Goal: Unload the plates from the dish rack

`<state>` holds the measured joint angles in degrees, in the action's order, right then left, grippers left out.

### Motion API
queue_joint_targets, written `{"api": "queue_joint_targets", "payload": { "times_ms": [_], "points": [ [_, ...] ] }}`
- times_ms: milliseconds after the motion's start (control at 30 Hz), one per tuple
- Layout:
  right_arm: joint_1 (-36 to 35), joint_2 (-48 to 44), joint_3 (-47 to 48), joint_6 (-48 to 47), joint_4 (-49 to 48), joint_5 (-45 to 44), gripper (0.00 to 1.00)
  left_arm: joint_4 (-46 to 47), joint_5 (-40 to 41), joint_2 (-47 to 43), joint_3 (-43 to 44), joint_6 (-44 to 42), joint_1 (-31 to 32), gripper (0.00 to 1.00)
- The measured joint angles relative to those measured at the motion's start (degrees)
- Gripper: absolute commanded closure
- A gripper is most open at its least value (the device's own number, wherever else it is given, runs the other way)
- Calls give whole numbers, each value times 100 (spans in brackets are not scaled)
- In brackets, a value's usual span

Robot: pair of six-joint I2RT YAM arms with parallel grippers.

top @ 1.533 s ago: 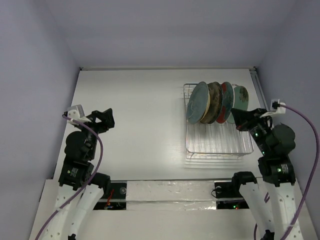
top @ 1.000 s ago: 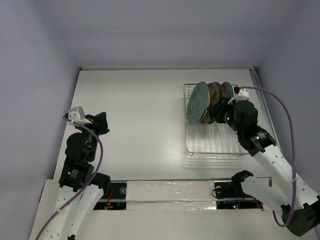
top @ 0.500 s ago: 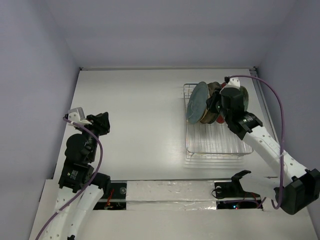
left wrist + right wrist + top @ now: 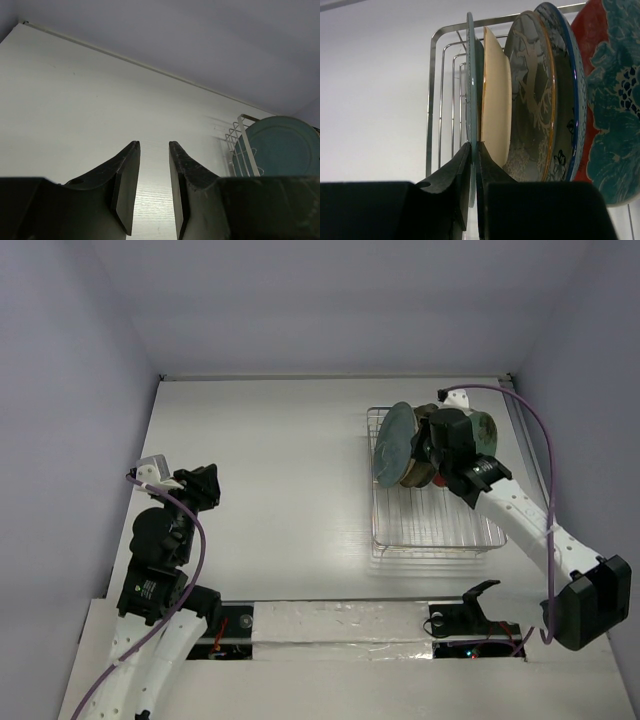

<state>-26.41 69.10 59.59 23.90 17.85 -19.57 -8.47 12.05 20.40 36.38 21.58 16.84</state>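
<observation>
The silver wire dish rack (image 4: 432, 532) stands at the back right with several plates upright in it. The teal plate (image 4: 393, 446) is the leftmost. In the right wrist view my right gripper (image 4: 473, 146) is shut on the thin rim of the teal plate (image 4: 471, 75), one finger on each side. Behind it stand the tan plate with a branch motif (image 4: 532, 115), the blue-patterned plate (image 4: 566, 95) and the red-rimmed plate (image 4: 612, 100). My left gripper (image 4: 205, 485) hovers at the table's left side, slightly open and holding nothing (image 4: 154, 145).
The rack's (image 4: 432, 100) wire end frame rises just left of the teal plate. From the left wrist view the teal plate (image 4: 285, 147) and the rack's corner (image 4: 245, 135) show far to the right. The side walls stand close to both table edges.
My right arm has swung from the rack's right side in over the plates, and its jaws have shut on the teal plate's rim. The left jaws have parted a little.
</observation>
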Motion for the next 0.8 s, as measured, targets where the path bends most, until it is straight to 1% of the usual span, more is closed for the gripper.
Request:
{"api": "queue_joint_targets", "payload": {
  "times_ms": [100,333,367,467,500,533,633,800],
  "points": [
    [-52,129,146,-48,55,-44,96,0,0,0,-2,-2,0,73],
    [-527,645,789,-212,372,-603,95,0,0,0,-2,0,0,73],
    [-588,715,872,-236,378,-680,93,0,0,0,-2,0,0,72],
    [-717,861,1012,-271,391,-811,79,0,0,0,-2,0,0,72],
    [-743,896,1036,-275,391,-831,70,0,0,0,-2,0,0,72],
    [-748,946,1047,-275,400,-857,68,0,0,0,-4,0,0,72],
    [-754,1209,1049,-306,417,-960,66,2,0,0,-4,-2,0,72],
    [-745,1558,1110,-339,494,-1239,67,2,0,-2,-4,-2,0,71]
  ]
}}
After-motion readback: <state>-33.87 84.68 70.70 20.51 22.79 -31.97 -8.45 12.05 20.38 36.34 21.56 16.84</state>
